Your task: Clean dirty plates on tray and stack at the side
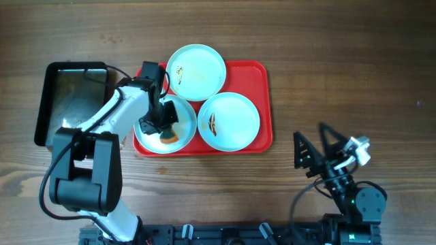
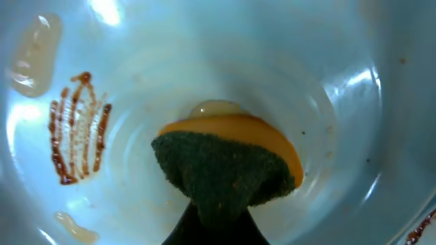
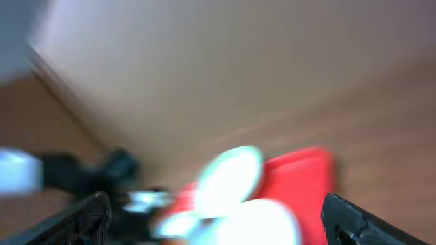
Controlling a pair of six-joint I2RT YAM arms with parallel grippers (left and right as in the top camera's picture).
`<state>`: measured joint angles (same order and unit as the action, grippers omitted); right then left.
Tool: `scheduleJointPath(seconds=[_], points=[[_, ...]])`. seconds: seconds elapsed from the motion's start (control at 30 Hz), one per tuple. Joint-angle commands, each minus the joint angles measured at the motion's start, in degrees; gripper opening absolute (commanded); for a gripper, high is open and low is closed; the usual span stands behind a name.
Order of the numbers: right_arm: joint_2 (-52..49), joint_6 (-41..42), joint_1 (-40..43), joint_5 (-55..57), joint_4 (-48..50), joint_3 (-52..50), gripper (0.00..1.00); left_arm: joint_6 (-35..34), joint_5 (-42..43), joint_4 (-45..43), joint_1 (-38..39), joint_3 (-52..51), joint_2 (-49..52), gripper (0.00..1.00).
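Three pale mint-white plates lie on the red tray [image 1: 262, 75]: one at the back [image 1: 201, 68], one at the right [image 1: 231, 122] with a brown smear, and one at the left front [image 1: 184, 119]. My left gripper [image 1: 162, 126] is shut on an orange and green sponge [image 1: 169, 138] and presses it into the left front plate [image 2: 204, 61]. In the left wrist view the sponge [image 2: 228, 163] sits mid-plate, a brown sauce smear [image 2: 78, 126] to its left. My right gripper [image 1: 321, 146] is open and empty, off to the right of the tray.
A black metal pan [image 1: 71, 95] sits on the wooden table left of the tray, beside my left arm. The right wrist view is blurred and shows the tray [image 3: 300, 184] and plates in the distance.
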<state>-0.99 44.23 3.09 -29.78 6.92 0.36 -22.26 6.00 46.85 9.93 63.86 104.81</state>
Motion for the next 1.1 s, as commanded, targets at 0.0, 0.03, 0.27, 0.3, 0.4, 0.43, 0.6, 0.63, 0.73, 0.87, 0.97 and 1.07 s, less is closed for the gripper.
scheduleJointPath(seconds=[0.0, 0.03, 0.27, 0.3, 0.4, 0.43, 0.6, 0.63, 0.73, 0.87, 0.97, 1.07], points=[[0.2, 29.2, -0.1, -6.8, 15.4, 0.0, 1.00, -0.7, -3.7, -1.5, -2.5, -0.2, 0.5, 0.04], [-0.1, 29.5, -0.1, -6.6, 22.4, 0.4, 1.00, -0.7, -3.7, -1.7, -2.9, -0.2, 0.5, 0.04], [-33.0, -4.6, -0.1, -28.3, -9.4, 39.5, 1.00, -0.7, -3.7, -2.7, -3.5, 0.0, 0.3, 0.49], [-37.9, -9.6, -0.1, -29.9, -16.2, 44.9, 1.00, -0.7, -3.7, -2.5, -3.5, 0.4, 0.0, 0.49], [-57.3, -30.9, -4.0, -20.2, -48.2, 67.2, 1.00, -0.5, -3.7, 0.7, -4.5, 3.6, -2.7, 0.48], [-63.9, -35.3, -8.4, -10.9, -58.5, 74.8, 1.00, -0.5, -3.7, 1.7, -5.3, 4.4, -4.2, 0.48], [-83.5, -28.7, -23.6, -2.0, -65.8, 92.8, 1.00, -0.4, 4.1, 4.9, -11.3, 4.5, -10.1, 0.44], [-84.9, -24.5, -24.5, -2.4, -62.4, 92.7, 1.00, 0.8, 6.5, 5.4, -12.3, 4.5, -10.4, 0.44], [-92.3, -22.9, -31.9, 4.2, -55.4, 92.7, 0.92, 5.6, 12.4, 7.1, -15.3, 4.5, -10.4, 0.49], [-108.1, -24.3, -38.4, 10.1, -55.8, 95.1, 0.84, 5.5, 9.0, 7.0, -15.7, 4.5, -10.4, 0.50], [-112.1, -23.0, -38.4, 10.1, -53.4, 97.8, 0.53, 5.5, 8.7, 7.1, -15.7, 4.5, -10.4, 0.55], [-115.0, -21.9, -39.3, 12.8, -49.9, 97.8, 0.44, 5.5, 8.7, 7.9, -15.7, 4.4, -10.3, 0.66]])
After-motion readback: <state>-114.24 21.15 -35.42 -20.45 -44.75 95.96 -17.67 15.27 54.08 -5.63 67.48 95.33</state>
